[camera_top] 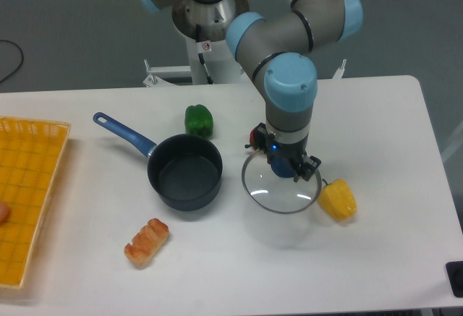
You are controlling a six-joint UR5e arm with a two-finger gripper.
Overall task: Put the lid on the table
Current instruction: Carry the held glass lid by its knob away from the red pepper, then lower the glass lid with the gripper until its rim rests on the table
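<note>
White tabletop [391, 258] fills most of the view, with grey floor behind the arm's base at 12 o'clock. Near the centre, the gripper [286, 168] is clamped on the blue knob of the lid [278, 194], which is held roughly level; a faint shadow below it suggests it is still clear of the surface, though contact cannot be ruled out. A pot [185, 172] is seen at 9 o'clock from the lid, a yellow pepper [337, 199] just beside the lid's rim at 3 o'clock, and a green pepper [198, 121] at 11 o'clock. The lowering step is judged to be in hand. A straight descent onto the bare patch beneath is called for next, kept clear of the yellow pepper, then the knob is to be released.
</note>
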